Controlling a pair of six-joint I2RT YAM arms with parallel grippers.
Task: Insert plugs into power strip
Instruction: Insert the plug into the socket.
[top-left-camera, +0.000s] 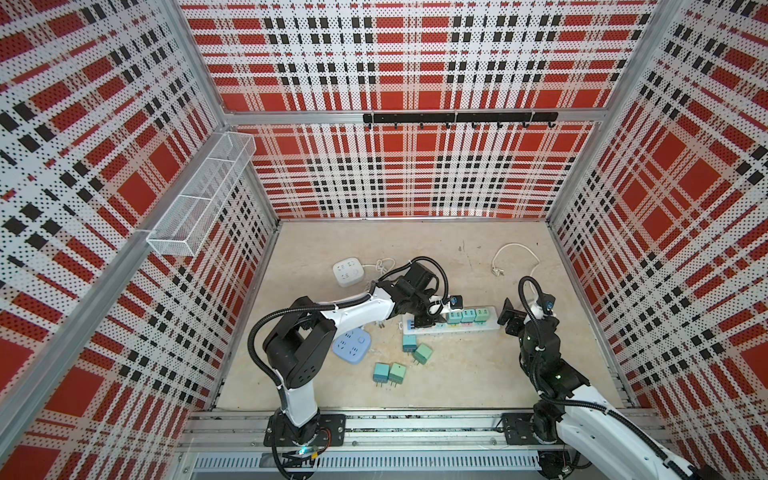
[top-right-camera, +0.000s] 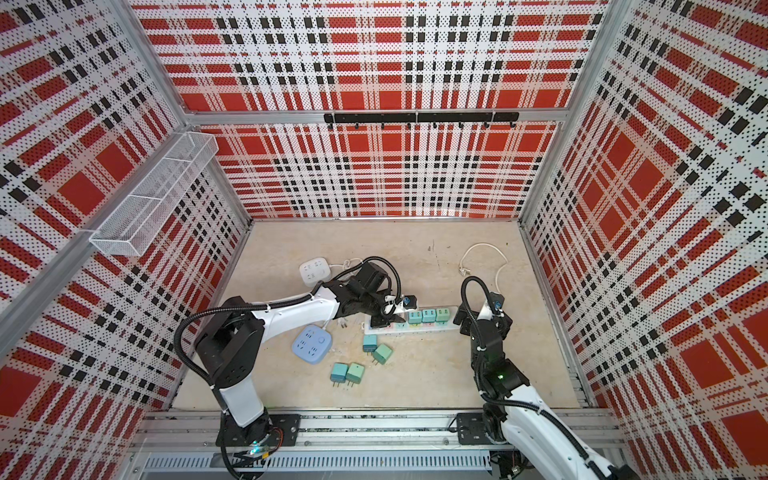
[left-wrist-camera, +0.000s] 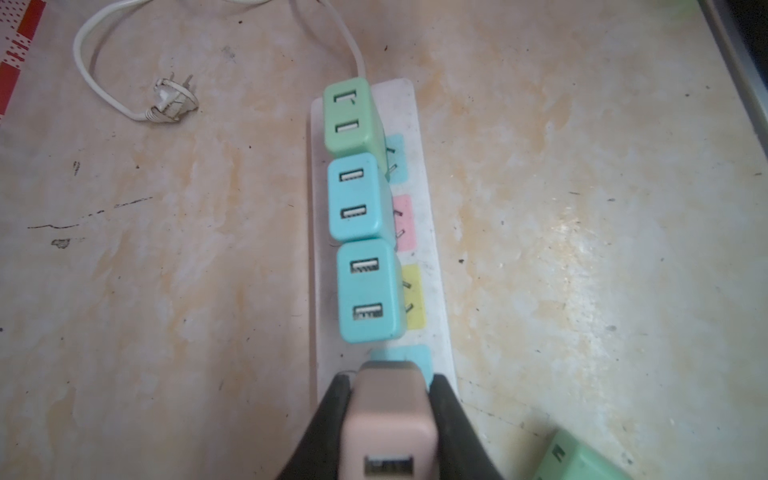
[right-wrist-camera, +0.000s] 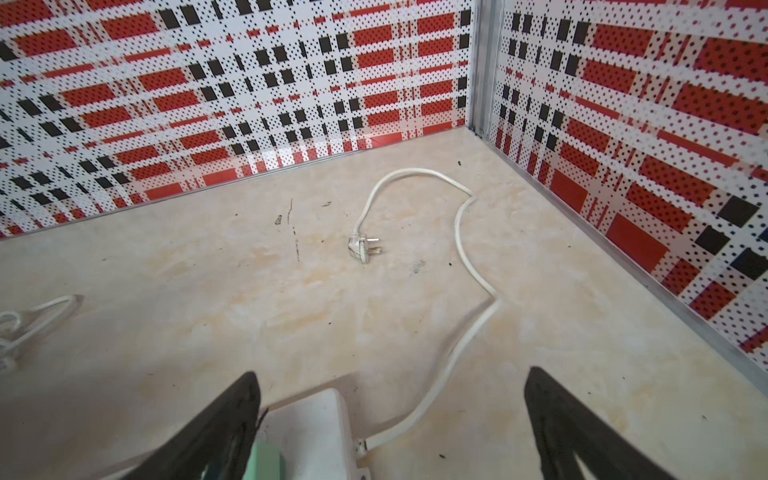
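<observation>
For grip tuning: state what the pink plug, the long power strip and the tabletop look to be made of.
The pink plug: likely moulded plastic, matte; rounded seamless edges, no glare.
The power strip: seemingly white plastic, semi-matte, scuffed grey.
The tabletop: hard marble-patterned surface, perhaps laminate; slight sheen, dark scratches.

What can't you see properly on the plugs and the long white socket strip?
- Pale pink cube plug: prongs hidden in the left wrist view by its own body and the left gripper.
- Long white power strip: in a top view, the sockets under that gripper are covered.
- Mint green cube plug: blurred, cut off by the right wrist picture's edge.
</observation>
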